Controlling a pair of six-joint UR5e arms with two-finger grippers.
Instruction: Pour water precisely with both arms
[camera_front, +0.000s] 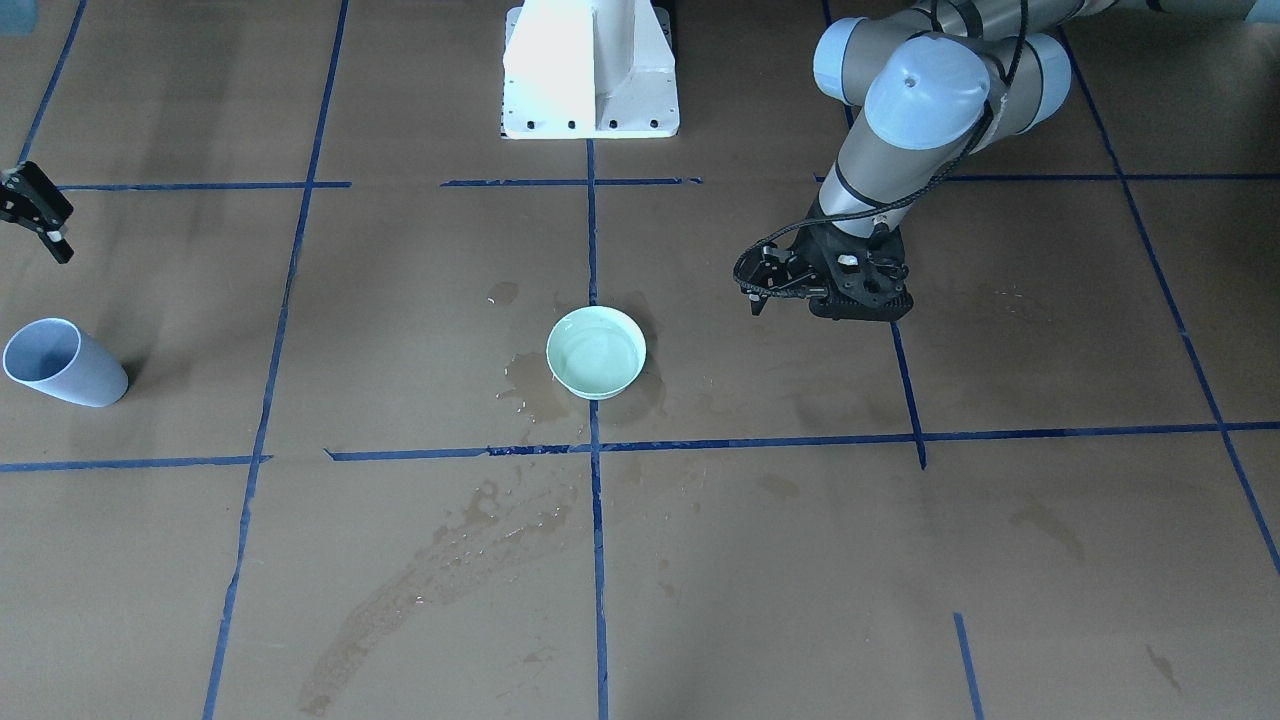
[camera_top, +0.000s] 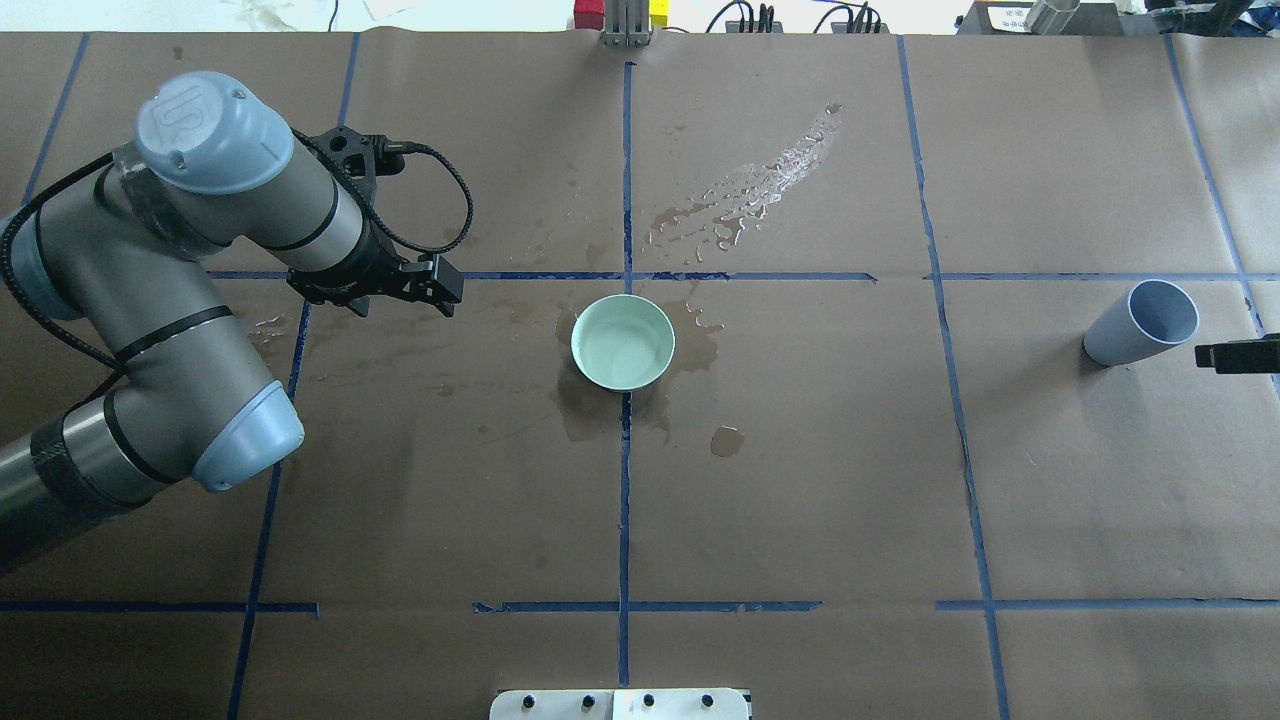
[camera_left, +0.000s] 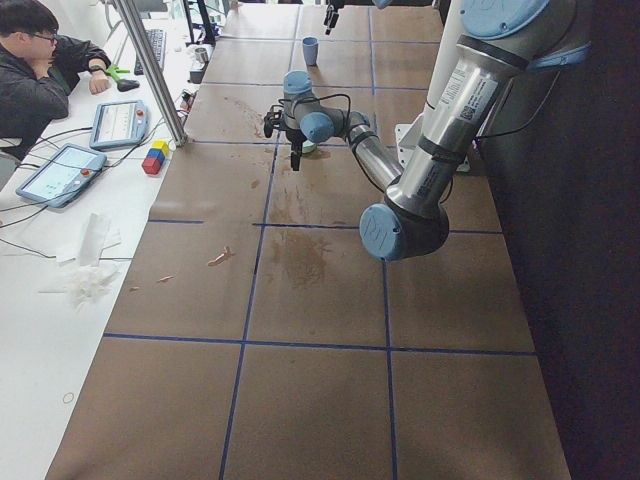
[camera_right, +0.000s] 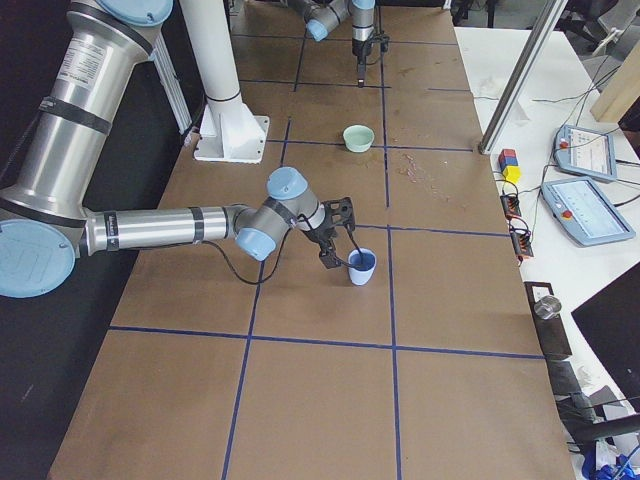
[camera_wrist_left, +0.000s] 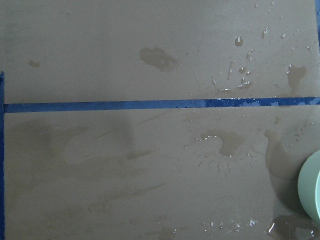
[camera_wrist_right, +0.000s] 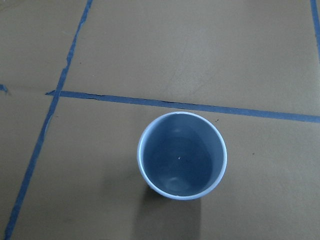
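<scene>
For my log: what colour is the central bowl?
The bowl is pale mint green, clearest in the overhead exterior view.

My table (camera_top: 800, 480) is covered with brown paper and divided by blue tape lines (camera_top: 625, 500); a mint-green bowl (camera_top: 622, 342) stands at the middle, on one line and near a crossing; water (camera_top: 590, 405) lies in dark patches touching the bowl; a streak of drops (camera_top: 770, 180) glistens farther from me; a blue-grey cup (camera_top: 1140, 324) stands upright, well apart, toward my right side.

The near left arm (camera_left: 440, 130) stretches over the brown paper desk (camera_left: 320, 380), its gripper (camera_left: 295, 163) beside a green bowl (camera_left: 311, 149). A blue cup (camera_left: 310, 50) stands farther off. A person (camera_left: 35, 75) sits far left.
</scene>
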